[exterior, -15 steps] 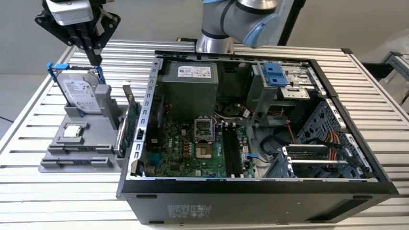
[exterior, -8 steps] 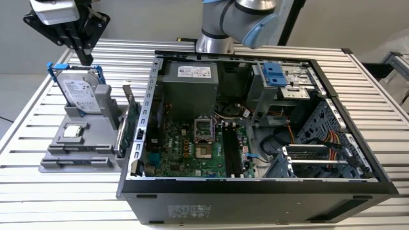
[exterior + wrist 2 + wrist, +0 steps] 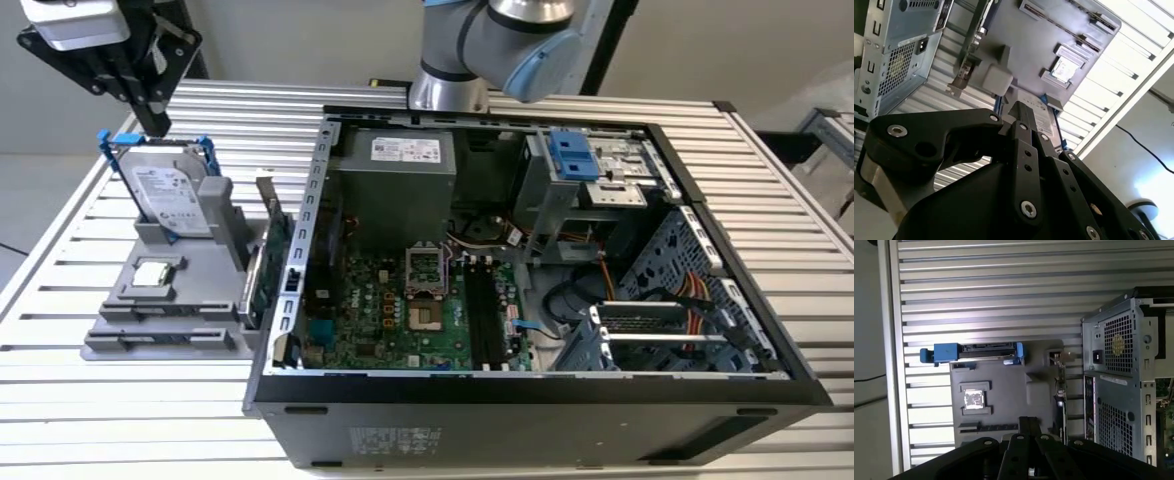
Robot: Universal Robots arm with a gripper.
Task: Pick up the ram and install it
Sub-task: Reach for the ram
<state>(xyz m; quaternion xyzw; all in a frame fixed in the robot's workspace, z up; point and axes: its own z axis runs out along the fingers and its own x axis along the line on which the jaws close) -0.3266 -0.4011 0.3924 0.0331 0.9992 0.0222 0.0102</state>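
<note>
My black gripper [image 3: 158, 125] hangs shut and empty above the back of the grey parts holder [image 3: 200, 335], just behind the upright hard drive [image 3: 171, 195]. Both wrist views show its fingers pressed together, in the first wrist view [image 3: 1029, 422] and in the second [image 3: 1021, 110]. A long dark strip lies edge-on in the holder's long slot [image 3: 989, 427], past the small square chip [image 3: 974, 399]. I cannot tell whether that strip is the ram. The motherboard's long black memory slots [image 3: 483, 310] run along the open computer case [image 3: 534, 395].
The hard drive's blue handle [image 3: 971, 352] lies across the holder's far end. A green expansion card with a metal bracket [image 3: 274, 265] stands at the holder's case-side edge. The ribbed metal table [image 3: 80, 400] surrounds everything. The arm's base [image 3: 454, 60] stands behind the case.
</note>
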